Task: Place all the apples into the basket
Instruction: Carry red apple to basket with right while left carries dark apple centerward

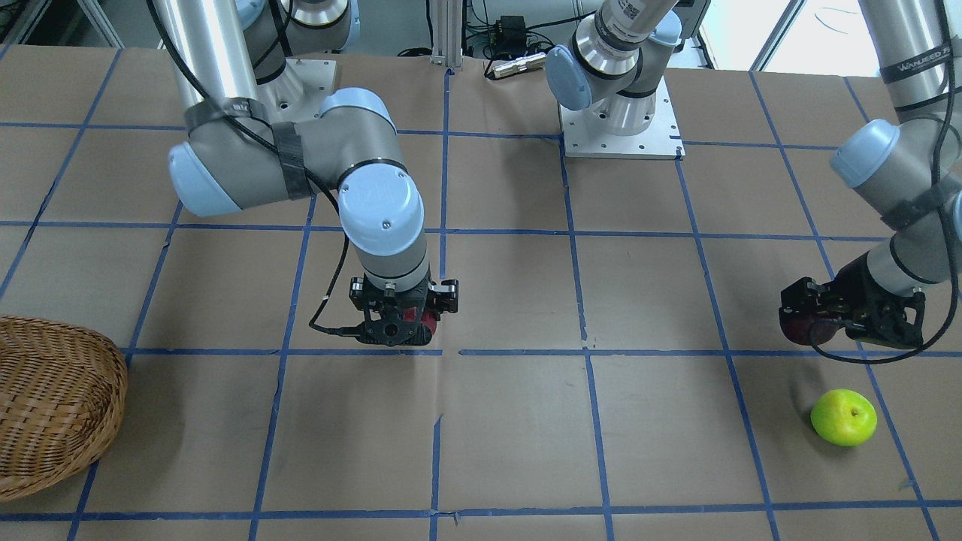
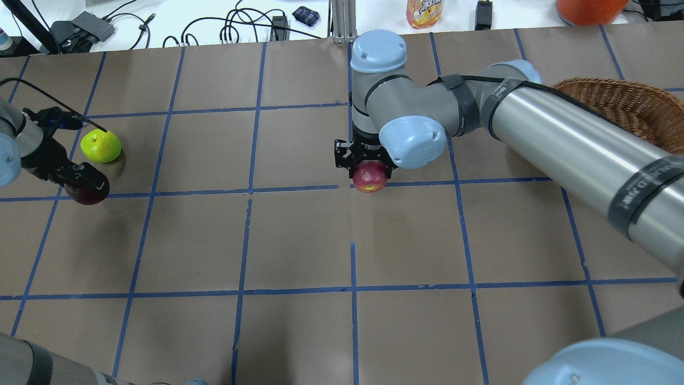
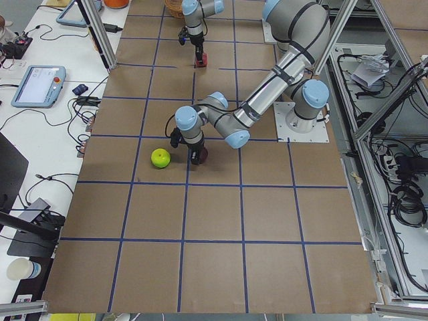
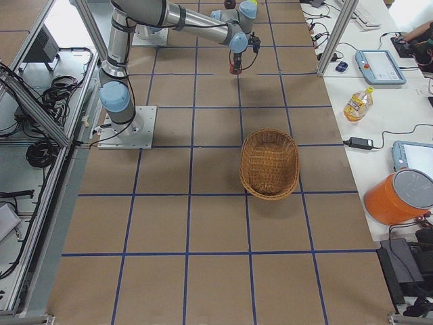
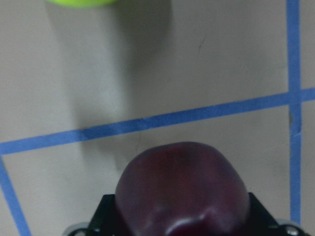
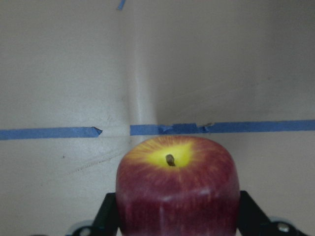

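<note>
My right gripper (image 2: 368, 172) is shut on the red apple (image 2: 370, 180) near the table's middle. The apple's yellow stem patch shows in the right wrist view (image 6: 177, 189). My left gripper (image 2: 80, 184) is shut on the dark maroon apple (image 2: 88, 191), which also shows in the left wrist view (image 5: 182, 187). The lime green apple (image 2: 100, 146) lies on the table just beyond the left gripper, apart from it. It also shows in the front view (image 1: 843, 417). The wicker basket (image 2: 620, 104) stands at the far right, partly hidden by my right arm, and nothing shows in it (image 4: 269, 164).
Blue tape lines grid the brown table. The right arm's long upper link (image 2: 577, 155) crosses the table's right half in front of the basket. The arms' base plates (image 1: 620, 131) sit at the robot's edge. Cables, a bottle (image 2: 424, 12) and an orange bucket (image 2: 588, 8) lie beyond the far edge.
</note>
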Available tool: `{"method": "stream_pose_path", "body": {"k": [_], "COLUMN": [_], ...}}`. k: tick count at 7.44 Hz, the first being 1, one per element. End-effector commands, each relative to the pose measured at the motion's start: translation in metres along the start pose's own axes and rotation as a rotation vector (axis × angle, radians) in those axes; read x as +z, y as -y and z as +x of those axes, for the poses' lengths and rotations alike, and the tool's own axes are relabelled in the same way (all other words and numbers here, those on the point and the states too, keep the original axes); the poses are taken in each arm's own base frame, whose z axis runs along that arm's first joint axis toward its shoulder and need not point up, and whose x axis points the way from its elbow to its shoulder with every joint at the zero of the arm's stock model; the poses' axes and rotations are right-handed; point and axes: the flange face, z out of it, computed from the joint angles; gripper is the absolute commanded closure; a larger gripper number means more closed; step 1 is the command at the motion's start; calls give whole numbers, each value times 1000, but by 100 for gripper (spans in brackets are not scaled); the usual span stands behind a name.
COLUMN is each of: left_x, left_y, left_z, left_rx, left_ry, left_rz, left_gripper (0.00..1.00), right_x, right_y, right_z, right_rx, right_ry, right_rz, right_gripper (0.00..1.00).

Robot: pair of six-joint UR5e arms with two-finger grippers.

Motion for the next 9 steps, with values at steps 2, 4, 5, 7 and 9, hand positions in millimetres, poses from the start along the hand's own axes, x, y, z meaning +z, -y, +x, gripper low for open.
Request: {"method": "stream_pose_path", "body": {"k": [2, 4, 5, 7, 9], "left_x": [-32, -1, 10, 49, 77], "left_y": [60, 68, 69, 63, 69], "left_z": [214, 358, 420, 520, 538], "left_rx": [-83, -177, -223, -226, -250], "left_ry": [-46, -53, -68, -76, -83], "left_rz": [-17, 0, 45, 98, 113], "left_gripper": [72, 71, 71, 71, 71], "right_x": [-93, -104, -106, -111, -104], "right_y": [46, 75, 84, 84, 75], "right_z": [122, 222, 276, 393, 485], "right_rx": [124, 179, 125, 37, -82], "right_ry": [16, 0, -16, -65, -94], "right_rz": [47, 68, 72, 64, 58], "right_gripper": [100, 100, 100, 100, 100]}}
